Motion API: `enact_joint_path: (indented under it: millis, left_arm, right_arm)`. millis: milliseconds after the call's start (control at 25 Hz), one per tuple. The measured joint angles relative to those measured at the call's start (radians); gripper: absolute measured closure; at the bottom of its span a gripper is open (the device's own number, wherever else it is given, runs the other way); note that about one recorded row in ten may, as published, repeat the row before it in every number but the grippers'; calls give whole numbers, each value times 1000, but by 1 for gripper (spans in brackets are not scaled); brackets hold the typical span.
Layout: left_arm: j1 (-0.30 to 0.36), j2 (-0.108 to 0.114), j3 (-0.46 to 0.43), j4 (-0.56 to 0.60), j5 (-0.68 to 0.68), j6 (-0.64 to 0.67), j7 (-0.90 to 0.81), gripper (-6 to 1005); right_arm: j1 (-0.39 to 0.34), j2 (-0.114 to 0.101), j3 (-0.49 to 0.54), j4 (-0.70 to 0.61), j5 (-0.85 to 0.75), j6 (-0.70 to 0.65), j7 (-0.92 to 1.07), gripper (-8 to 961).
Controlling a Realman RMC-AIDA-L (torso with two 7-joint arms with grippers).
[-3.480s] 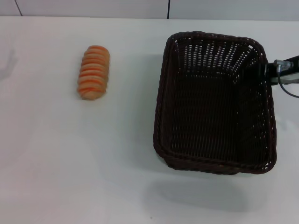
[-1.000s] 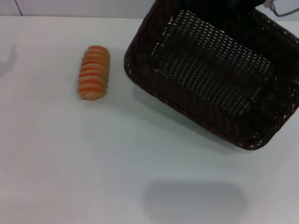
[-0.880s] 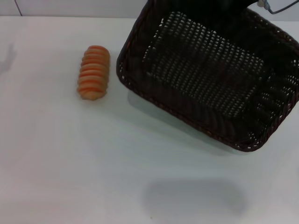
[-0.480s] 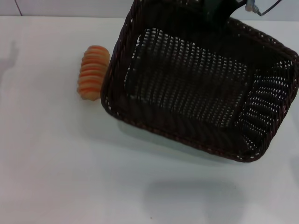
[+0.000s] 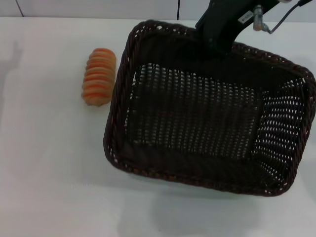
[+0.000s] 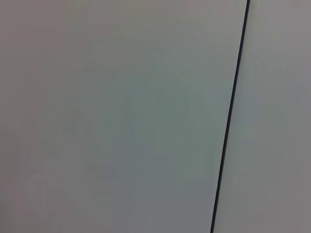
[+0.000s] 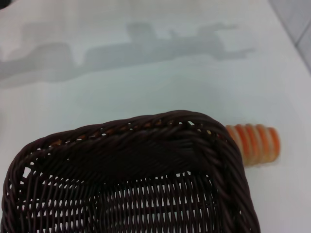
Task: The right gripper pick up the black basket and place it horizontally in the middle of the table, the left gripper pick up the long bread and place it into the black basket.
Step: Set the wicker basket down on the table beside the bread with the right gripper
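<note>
Swung beside the small orange-striped tan long bread (image 5: 99, 76), the stiff, light, dark woven wicker black basket (image 5: 197, 163) hangs from the right gripper (image 5: 217, 37), clamped on its far rim.

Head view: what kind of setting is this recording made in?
Probably a lab or test bench rather than a real kitchen: a plain white table against a pale panelled wall, holding only a black basket gripped at its far rim by the right gripper and one long bread.
</note>
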Motion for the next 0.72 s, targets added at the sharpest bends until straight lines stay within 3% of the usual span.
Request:
enact_joint_path:
  millis: [720]
  left_arm:
    - [6, -5, -14, -7, 1, 10, 3, 150]
  right_arm:
    - [11, 9, -139, -34, -6, 24, 107, 756]
